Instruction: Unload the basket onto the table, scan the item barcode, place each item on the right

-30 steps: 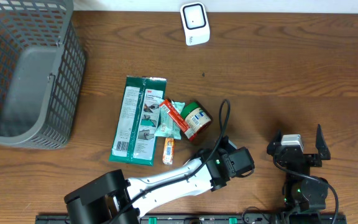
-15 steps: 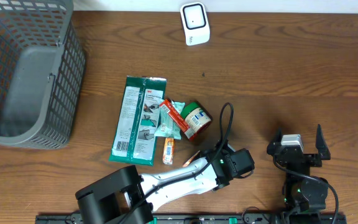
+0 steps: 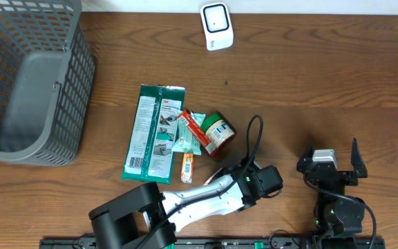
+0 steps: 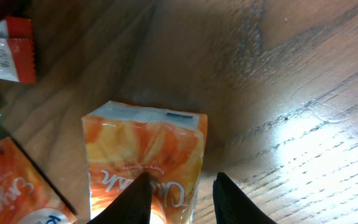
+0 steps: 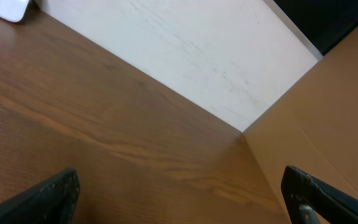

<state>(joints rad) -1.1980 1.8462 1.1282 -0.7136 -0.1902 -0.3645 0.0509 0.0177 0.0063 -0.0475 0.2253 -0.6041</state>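
An orange snack packet [image 4: 145, 152] lies flat on the wooden table, close under my left gripper [image 4: 181, 180]. The jaws straddle its right edge. One finger stands over the packet's printed face and the other over bare wood just beside it, with a gap left, so the gripper is open. From overhead only a sliver of the orange packet [image 3: 215, 173] shows by the left gripper [image 3: 225, 177]. The white barcode scanner [image 3: 216, 26] stands at the far edge. My right gripper [image 3: 334, 160] rests at the front right, wide open and holding nothing [image 5: 182, 193].
A pile of other items lies left of the packet: a green work gloves pack [image 3: 154, 135], a green-lidded can [image 3: 218, 133], a teal sachet [image 3: 185, 142] and a second small orange snack packet. A grey mesh basket [image 3: 26, 83] fills the far left corner.
My left jaws have narrowed around the orange packet's edge. The left arm has come down a little; the right arm has not moved.
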